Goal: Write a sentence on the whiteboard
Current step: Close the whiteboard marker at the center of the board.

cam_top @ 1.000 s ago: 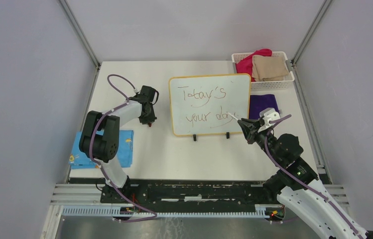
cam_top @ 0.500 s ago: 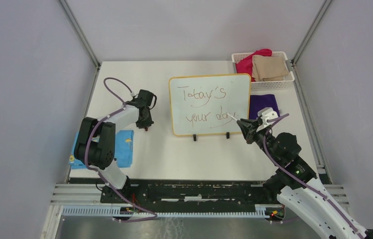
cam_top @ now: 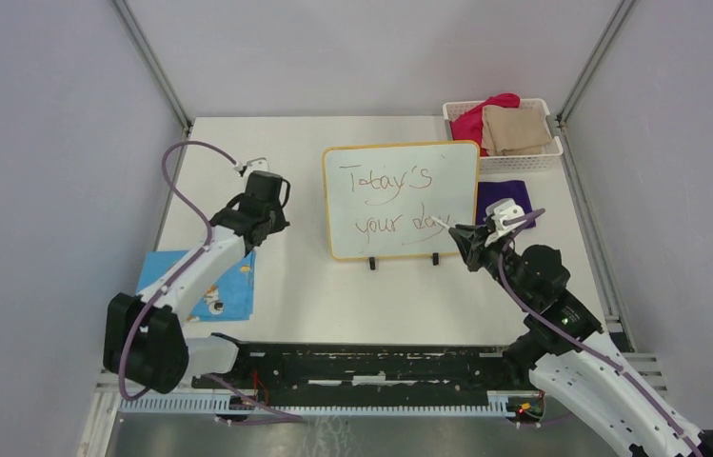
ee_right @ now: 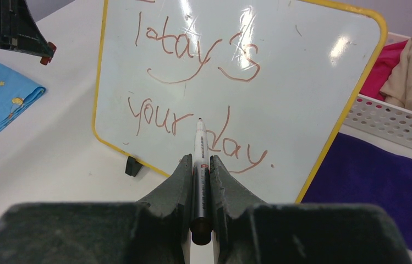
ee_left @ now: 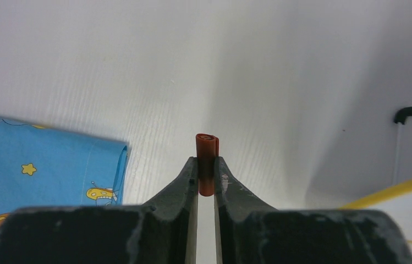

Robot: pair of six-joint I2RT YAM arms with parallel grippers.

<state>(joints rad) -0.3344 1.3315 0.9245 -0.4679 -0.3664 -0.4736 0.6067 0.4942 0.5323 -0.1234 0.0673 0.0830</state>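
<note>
The whiteboard with a yellow frame and two black feet stands at the table's middle, and fills the right wrist view. The sentence reads "Today's your day." in thin reddish-brown cursive, in two lines. My right gripper is shut on a marker. Its tip points at the board's lower line between "your" and "day"; I cannot tell whether it touches. My left gripper is left of the board, above the table, shut on a small red marker cap.
A white perforated basket holding pink and beige cloths stands at the back right. A purple cloth lies beside the board's right edge. A blue cartoon-print cloth lies at the near left, also in the left wrist view.
My left arm has stretched out, its elbow dropping toward the near left, and its gripper has drawn slightly back with the cap. The right gripper and marker have barely moved.
</note>
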